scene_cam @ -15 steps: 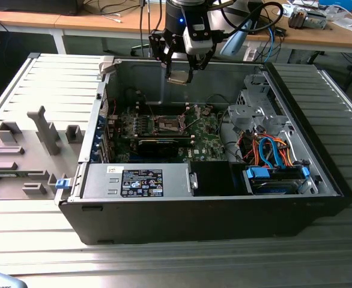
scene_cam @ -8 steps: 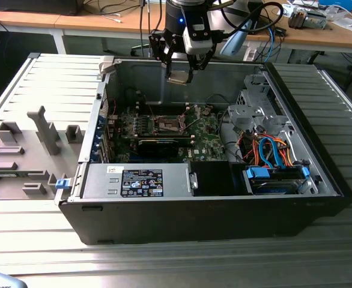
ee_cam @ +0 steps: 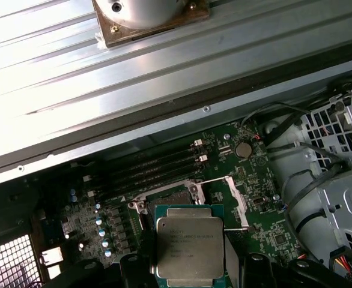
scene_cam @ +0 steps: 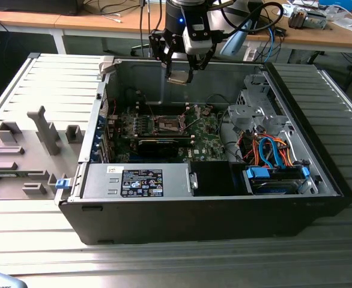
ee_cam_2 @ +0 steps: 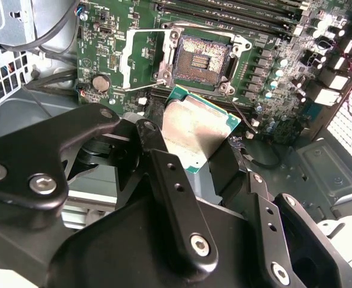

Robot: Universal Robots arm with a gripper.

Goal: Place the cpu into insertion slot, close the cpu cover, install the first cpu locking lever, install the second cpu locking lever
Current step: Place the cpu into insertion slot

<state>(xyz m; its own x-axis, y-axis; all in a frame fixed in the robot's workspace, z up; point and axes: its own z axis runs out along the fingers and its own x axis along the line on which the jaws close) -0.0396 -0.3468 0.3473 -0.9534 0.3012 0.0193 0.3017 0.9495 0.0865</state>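
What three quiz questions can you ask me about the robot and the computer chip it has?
1. True or false: the cpu is lying in the insertion slot.
2. Pick one: what is the gripper holding? A) a screwdriver B) the cpu C) nothing
3. Fill the gap: the cpu cover beside the slot is swung ____ (open or shut).

Key: 1 false, the slot is bare and the chip hangs above the board. 2 B. 3 open.
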